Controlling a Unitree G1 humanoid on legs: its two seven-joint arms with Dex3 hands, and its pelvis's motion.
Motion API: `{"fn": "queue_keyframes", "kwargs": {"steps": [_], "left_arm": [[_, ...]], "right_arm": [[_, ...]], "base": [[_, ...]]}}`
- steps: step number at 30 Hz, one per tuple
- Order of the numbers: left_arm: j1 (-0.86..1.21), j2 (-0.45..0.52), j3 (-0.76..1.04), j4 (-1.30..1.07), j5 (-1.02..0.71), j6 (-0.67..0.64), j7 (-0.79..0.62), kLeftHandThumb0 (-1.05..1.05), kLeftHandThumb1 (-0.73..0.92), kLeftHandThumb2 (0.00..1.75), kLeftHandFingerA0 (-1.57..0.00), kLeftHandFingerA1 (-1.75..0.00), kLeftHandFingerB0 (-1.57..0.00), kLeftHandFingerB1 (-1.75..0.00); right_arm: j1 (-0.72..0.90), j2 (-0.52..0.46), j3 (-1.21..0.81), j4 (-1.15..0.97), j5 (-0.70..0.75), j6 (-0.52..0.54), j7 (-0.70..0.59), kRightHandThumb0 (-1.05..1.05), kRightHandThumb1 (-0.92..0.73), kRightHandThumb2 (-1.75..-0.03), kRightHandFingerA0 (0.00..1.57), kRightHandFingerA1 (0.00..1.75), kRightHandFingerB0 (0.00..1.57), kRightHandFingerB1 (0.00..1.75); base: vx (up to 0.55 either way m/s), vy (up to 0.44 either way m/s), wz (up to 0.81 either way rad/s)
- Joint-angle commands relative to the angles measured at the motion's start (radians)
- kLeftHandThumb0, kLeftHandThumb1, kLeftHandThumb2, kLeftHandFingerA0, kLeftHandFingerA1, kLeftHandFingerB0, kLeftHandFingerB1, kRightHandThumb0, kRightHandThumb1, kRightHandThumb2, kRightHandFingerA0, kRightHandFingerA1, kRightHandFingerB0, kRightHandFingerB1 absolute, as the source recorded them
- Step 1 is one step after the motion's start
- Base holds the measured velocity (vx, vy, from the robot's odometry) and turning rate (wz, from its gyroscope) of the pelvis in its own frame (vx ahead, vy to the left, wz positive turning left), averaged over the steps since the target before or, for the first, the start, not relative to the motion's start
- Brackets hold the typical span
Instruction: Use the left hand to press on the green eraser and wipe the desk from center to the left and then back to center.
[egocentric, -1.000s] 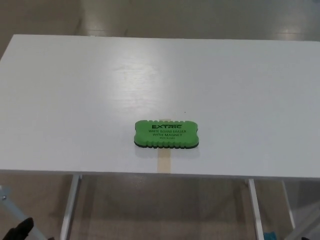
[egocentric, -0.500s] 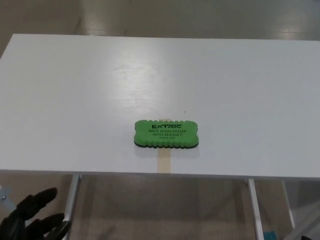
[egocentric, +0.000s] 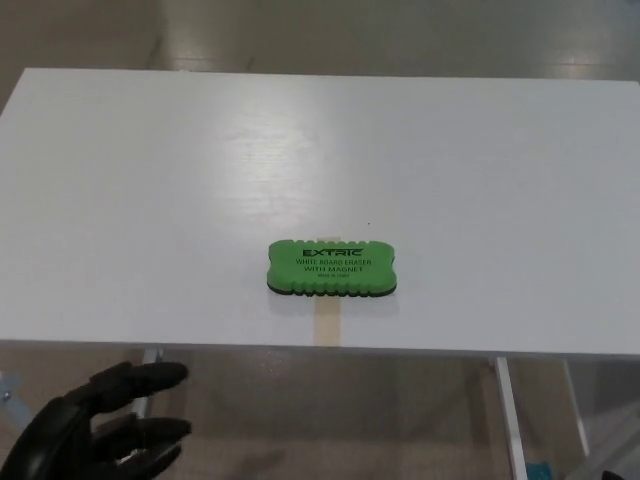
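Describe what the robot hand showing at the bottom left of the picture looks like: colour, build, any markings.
Only the left robot hand shows. It is black all over, with thick, rounded, segmented fingers and a slight sheen like glossy plastic or rubber. No markings, labels or cables can be seen on it, and the arm behind it is out of frame. The right robot hand is not in view.

One green eraser (egocentric: 332, 267), one white desk (egocentric: 150, 200), one black hand (egocentric: 95, 425).

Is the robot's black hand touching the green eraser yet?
Apart. The head view shows the left hand below the desk's near edge at the lower left, fingers spread, with bare white desktop between it and the green eraser.
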Motion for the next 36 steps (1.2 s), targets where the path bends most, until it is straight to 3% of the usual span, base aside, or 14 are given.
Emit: {"fn": "queue_keyframes", "kwargs": {"steps": [1,11,20,25,26,30,31,33,34,36], "left_arm": [[0.104,0.144,-0.144,-0.314,-0.227,0.291,-0.452,-0.26,0.58,0.56,-0.62,-0.62,-0.42,-0.54],[0.117,0.212,-0.147,-0.584,-0.343,0.368,-0.440,-0.26,0.62,0.58,-0.66,-0.66,-0.48,-0.62],[0.009,0.200,-0.110,-0.680,-0.417,0.409,-0.415,-0.26,0.63,0.59,-0.66,-0.66,-0.49,-0.62],[-0.133,0.089,-0.068,-0.661,-0.361,0.388,-0.249,-0.30,0.63,0.58,-0.65,-0.63,-0.46,-0.50],[-0.150,0.073,-0.067,-0.657,-0.345,0.388,-0.226,-0.31,0.65,0.59,-0.64,-0.61,-0.51,-0.40],[-0.230,0.011,-0.070,-0.624,-0.270,0.366,-0.147,-0.28,0.69,0.61,-0.68,-0.55,-0.54,-0.37],[-0.268,-0.013,-0.080,-0.605,-0.212,0.334,-0.101,-0.27,0.72,0.62,-0.73,-0.49,-0.57,-0.37],[-0.311,-0.045,-0.092,-0.581,-0.133,0.293,-0.045,-0.27,0.72,0.62,-0.73,-0.49,-0.57,-0.37],[-0.318,-0.050,-0.095,-0.576,-0.117,0.286,-0.037,-0.26,0.74,0.62,-0.74,-0.48,-0.58,-0.37],[-0.360,-0.070,-0.117,-0.531,-0.058,0.250,-0.011,-0.23,0.80,0.65,-0.71,-0.44,-0.60,-0.37]], "right_arm": [[-0.006,0.002,-0.002,0.014,0.015,-0.043,-0.010,-0.34,-0.75,-0.62,0.44,0.43,0.34,0.34],[-0.010,0.005,-0.010,0.015,0.025,-0.038,-0.010,-0.34,-0.74,-0.62,0.44,0.43,0.35,0.36],[-0.007,0.009,-0.017,0.022,0.031,-0.043,-0.006,-0.34,-0.74,-0.62,0.44,0.44,0.36,0.36],[0.003,0.009,-0.009,0.027,0.018,-0.049,-0.023,-0.35,-0.73,-0.62,0.46,0.43,0.37,0.36],[0.004,0.007,-0.008,0.027,0.016,-0.050,-0.024,-0.35,-0.73,-0.62,0.46,0.42,0.37,0.36],[0.001,0.002,-0.001,0.027,0.009,-0.047,-0.035,-0.34,-0.76,-0.62,0.46,0.43,0.38,0.36],[-0.001,0.002,0.000,0.025,0.007,-0.044,-0.040,-0.41,-0.63,-0.87,0.41,0.54,0.33,0.48],[-0.002,0.003,0.003,0.023,0.006,-0.041,-0.044,-0.41,-0.63,-0.87,0.41,0.54,0.33,0.48],[-0.002,0.002,0.005,0.025,0.005,-0.041,-0.045,-0.34,-0.75,-0.63,0.47,0.44,0.40,0.35],[-0.004,0.000,0.007,0.027,0.004,-0.042,-0.044,-0.34,-0.75,-0.63,0.47,0.47,0.42,0.37]], "base": [[0.00,0.000,0.00],[0.00,0.000,0.00],[0.00,0.000,0.00],[0.00,0.000,0.00],[0.00,0.000,0.00],[0.00,0.000,0.00],[0.00,0.000,0.00],[0.00,0.000,0.03],[0.00,0.000,0.00],[0.00,0.000,0.00]]}}
